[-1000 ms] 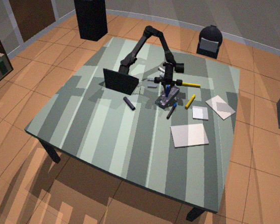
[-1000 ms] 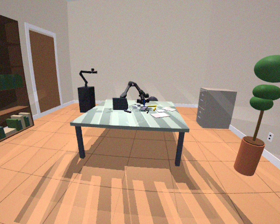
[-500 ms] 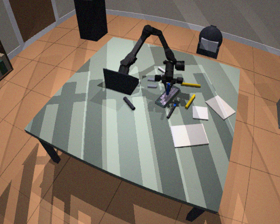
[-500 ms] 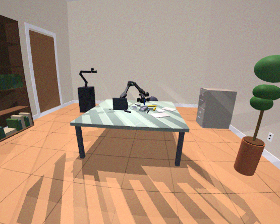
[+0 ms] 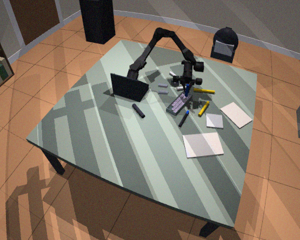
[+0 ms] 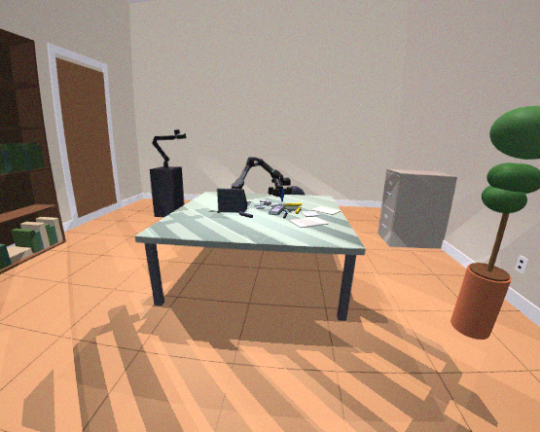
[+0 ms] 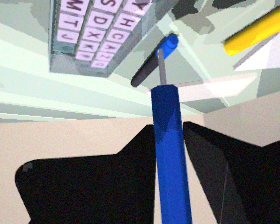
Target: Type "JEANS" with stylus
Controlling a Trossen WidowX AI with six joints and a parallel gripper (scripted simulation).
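Observation:
My gripper [image 5: 187, 85] [image 6: 281, 192] [image 7: 168, 129] is shut on the blue stylus [image 5: 187, 91] [image 6: 282, 198] [image 7: 171, 165]. The stylus points down, its thin grey tip [image 7: 162, 67] out past the fingers. The small grey keyboard [image 5: 173, 112] [image 6: 276, 209] [image 7: 78, 69] with pale lettered keys lies on the desk [image 5: 98, 151] [image 6: 234, 234]. In the top view the stylus's lower end shows over the keyboard's far end. In the wrist view the tip shows beside the keyboard, to its right; its height above the desk is hard to tell. Letters J, D, S, A and others are visible there.
A dark upright panel [image 5: 128, 87] [image 6: 232, 199] stands left of the keyboard. A dark blue-ended pen [image 5: 183, 119] [image 7: 146, 71], a black marker [image 5: 138, 111], two yellow markers [image 5: 206, 91] [image 5: 203, 109] and several pale pads lie around it. Small grey and white pieces lie near the arm.

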